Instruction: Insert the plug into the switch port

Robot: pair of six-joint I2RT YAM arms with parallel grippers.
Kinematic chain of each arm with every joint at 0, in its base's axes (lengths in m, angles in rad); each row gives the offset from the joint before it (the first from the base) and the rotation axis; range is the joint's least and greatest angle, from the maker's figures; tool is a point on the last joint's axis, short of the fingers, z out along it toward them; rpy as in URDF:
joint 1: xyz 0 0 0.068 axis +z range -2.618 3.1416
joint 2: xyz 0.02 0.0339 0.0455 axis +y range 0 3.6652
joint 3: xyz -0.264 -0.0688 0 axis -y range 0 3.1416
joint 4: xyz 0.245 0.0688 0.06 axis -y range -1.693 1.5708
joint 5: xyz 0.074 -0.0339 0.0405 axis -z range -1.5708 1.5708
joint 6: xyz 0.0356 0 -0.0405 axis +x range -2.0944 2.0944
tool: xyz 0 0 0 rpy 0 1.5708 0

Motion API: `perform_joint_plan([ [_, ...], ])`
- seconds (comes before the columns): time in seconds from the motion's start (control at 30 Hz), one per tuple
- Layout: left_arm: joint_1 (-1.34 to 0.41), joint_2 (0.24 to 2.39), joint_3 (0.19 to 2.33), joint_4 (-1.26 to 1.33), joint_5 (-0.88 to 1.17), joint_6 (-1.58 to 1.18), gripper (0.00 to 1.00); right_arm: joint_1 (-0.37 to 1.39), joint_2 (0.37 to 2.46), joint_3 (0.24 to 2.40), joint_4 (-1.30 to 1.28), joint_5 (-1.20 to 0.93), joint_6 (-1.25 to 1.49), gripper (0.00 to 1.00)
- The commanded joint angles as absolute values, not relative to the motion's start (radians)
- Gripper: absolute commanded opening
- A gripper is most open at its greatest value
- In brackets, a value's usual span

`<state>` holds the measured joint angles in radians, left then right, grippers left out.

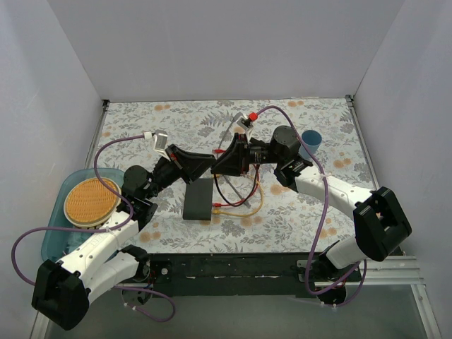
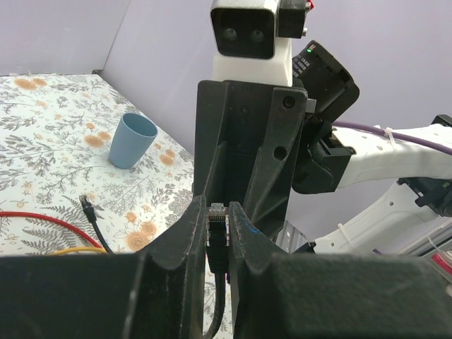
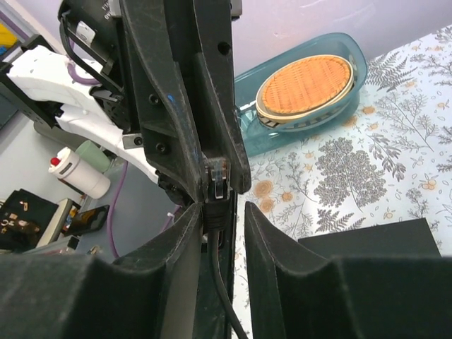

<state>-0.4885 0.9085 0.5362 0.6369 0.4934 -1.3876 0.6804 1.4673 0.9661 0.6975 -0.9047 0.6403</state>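
Observation:
A black cable's clear-tipped plug [image 2: 217, 227] is pinched between the fingers of my left gripper [image 2: 217, 209], which is shut on it and holds it up above the table. From the opposite side my right gripper [image 3: 222, 207] faces it with jaws apart around the plug's [image 3: 217, 176] black boot and cable. Its left finger lies against the boot and a gap shows on the other side. In the top view both grippers [image 1: 209, 161] [image 1: 221, 164] meet just behind the flat black switch box [image 1: 198, 198]. Most of the box [image 3: 374, 236] shows below. Its ports are hidden.
Red and yellow cables [image 1: 240, 201] loop on the floral cloth right of the box, and a loose black plug [image 2: 86, 205] lies there. A blue cup [image 1: 310, 140] stands at the back right. A teal bin [image 1: 62, 194] with a woven plate [image 1: 90, 200] sits at the left.

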Motion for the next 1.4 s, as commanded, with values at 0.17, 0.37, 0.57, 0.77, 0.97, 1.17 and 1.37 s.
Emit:
perform_joint_plan([
  [0.17, -0.491, 0.880, 0.538, 0.647, 0.512, -1.378, 0.00, 0.681, 1.468, 0.980, 0.819, -0.931, 0.696, 0.17],
  [0.37, -0.491, 0.859, 0.540, 0.629, 0.489, -1.365, 0.00, 0.681, 1.467, 0.971, 0.805, -0.946, 0.687, 0.28],
  [0.57, -0.491, 0.847, 0.540, 0.617, 0.482, -1.359, 0.00, 0.681, 1.456, 0.953, 0.792, -0.946, 0.667, 0.35],
  [0.77, -0.491, 0.850, 0.535, 0.626, 0.489, -1.364, 0.00, 0.680, 1.450, 0.946, 0.808, -0.946, 0.672, 0.34],
  [0.97, -0.491, 0.862, 0.535, 0.640, 0.500, -1.376, 0.00, 0.678, 1.463, 0.945, 0.883, -0.956, 0.730, 0.32],
  [1.17, -0.492, 0.862, 0.531, 0.644, 0.499, -1.379, 0.00, 0.678, 1.480, 0.943, 0.934, -0.968, 0.767, 0.13],
  [1.37, -0.491, 0.861, 0.529, 0.647, 0.495, -1.379, 0.00, 0.681, 1.490, 0.946, 0.934, -0.996, 0.775, 0.01],
])
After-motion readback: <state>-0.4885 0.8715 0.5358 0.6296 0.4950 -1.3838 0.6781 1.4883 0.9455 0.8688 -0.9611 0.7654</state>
